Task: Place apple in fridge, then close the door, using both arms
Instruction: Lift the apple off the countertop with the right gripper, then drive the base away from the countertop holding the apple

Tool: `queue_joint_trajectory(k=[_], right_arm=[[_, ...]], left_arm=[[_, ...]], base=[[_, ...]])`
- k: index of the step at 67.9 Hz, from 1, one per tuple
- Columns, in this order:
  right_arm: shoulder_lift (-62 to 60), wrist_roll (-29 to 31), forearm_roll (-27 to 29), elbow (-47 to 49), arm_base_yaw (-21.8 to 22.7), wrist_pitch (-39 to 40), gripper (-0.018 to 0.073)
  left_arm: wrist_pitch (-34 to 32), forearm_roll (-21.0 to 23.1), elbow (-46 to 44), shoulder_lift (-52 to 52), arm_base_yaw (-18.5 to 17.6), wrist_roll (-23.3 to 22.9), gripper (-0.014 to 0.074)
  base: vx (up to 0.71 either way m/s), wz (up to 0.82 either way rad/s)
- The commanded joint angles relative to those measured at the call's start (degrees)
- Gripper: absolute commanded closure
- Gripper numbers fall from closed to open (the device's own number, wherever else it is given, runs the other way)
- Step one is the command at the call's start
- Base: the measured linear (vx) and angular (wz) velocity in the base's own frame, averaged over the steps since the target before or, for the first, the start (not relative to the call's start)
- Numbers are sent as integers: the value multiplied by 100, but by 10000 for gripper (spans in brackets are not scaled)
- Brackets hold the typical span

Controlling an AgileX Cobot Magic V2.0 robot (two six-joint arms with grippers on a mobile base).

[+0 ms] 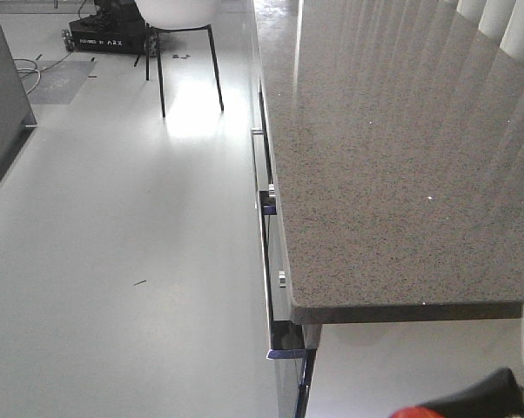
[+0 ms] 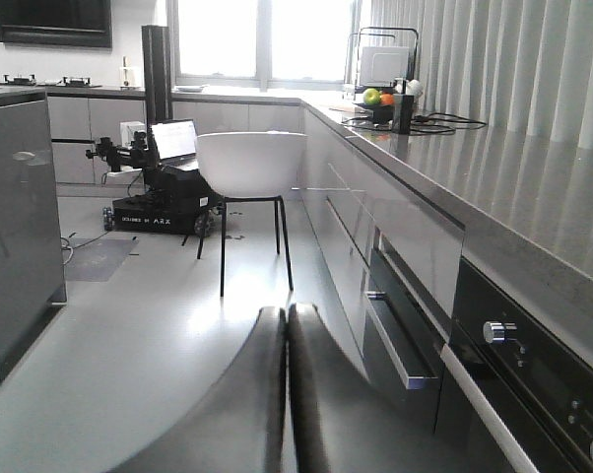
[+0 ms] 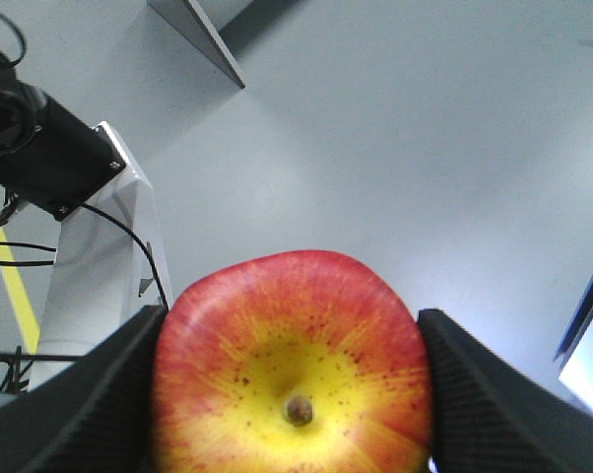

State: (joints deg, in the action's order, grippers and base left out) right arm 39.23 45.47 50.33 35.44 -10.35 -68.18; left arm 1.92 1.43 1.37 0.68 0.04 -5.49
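right jaws clamped on apple (image 3: 292, 365), left jaws closed

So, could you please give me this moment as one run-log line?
right gripper: shut on apple | left gripper: shut, empty | surroundings: counter, white chair

black wheeled base (image 1: 114, 39) reads partly "arx"

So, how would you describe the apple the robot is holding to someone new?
Start at the right gripper, hanging over the pale floor: the apple sits clamped between its black ribbed fingers. It is red with a speckled yellow centre around the stem, unlike the green fruit on the countertop.
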Motion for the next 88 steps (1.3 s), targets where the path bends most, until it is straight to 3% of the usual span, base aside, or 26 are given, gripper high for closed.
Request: queue_joint_trajectory(k=[1, 26, 88], right_arm=[[-465, 78, 394, 87, -9, -12, 363], [-1703, -113, 423, 87, -9, -126, 363], [-1732, -114, 424, 87, -9, -362, 363]], left_arm=[[-438, 24, 72, 85, 4, -6, 603], [-438, 24, 72, 85, 4, -6, 603], [-438, 24, 72, 85, 4, -6, 603]], base=[[0, 0], [0, 0], [0, 0]])
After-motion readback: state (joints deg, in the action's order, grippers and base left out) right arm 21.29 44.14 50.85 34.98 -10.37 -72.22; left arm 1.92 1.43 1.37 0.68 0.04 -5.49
